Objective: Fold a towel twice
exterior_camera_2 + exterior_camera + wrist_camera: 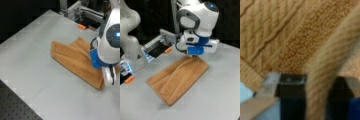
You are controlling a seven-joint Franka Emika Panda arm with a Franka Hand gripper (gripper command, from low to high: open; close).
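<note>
The orange-brown soft terry towel [178, 78] lies on the grey table [32, 65], one corner raised and pinched between the gripper [193, 56] fingers [291, 97], and looks light, limp and best held by an edge.

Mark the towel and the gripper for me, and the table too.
towel [178, 80]: a front view, its flat middle.
gripper [318, 100]: wrist view, between fingertips, shut on a towel fold.
table [37, 45]: a front view, bare surface.
</note>
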